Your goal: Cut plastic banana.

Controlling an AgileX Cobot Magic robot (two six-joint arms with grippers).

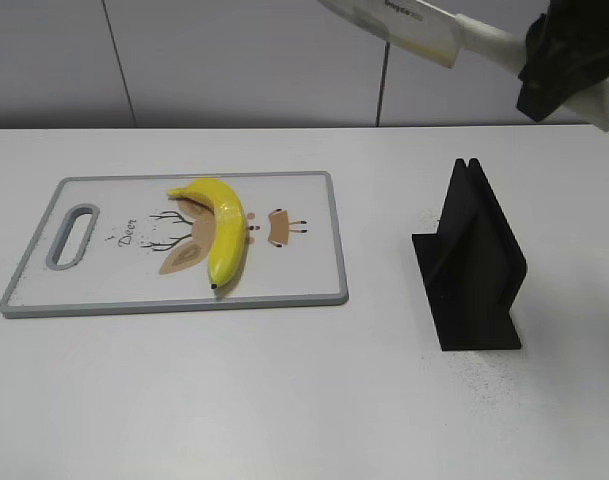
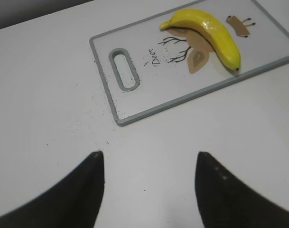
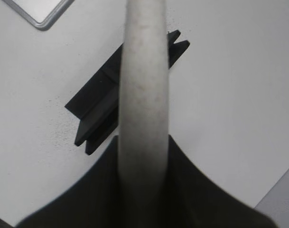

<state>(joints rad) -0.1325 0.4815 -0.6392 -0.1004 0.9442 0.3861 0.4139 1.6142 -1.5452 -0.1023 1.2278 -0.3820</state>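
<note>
A yellow plastic banana [image 1: 222, 228] lies whole on a white cutting board [image 1: 304, 280] with a grey rim, left of the table's middle; it also shows in the left wrist view [image 2: 210, 33]. My right gripper [image 1: 559, 65] is high at the top right, shut on the white handle of a knife [image 1: 414, 22] whose blade points left, well above and right of the board. The handle [image 3: 143, 90] runs down the middle of the right wrist view. My left gripper [image 2: 149, 166] is open and empty above bare table near the board's handle end.
A black knife stand [image 1: 471, 262] sits on the table right of the board and below the knife; it also shows in the right wrist view [image 3: 104, 107]. The board has a handle slot [image 1: 72, 236] at its left end. A grey wall runs behind the table.
</note>
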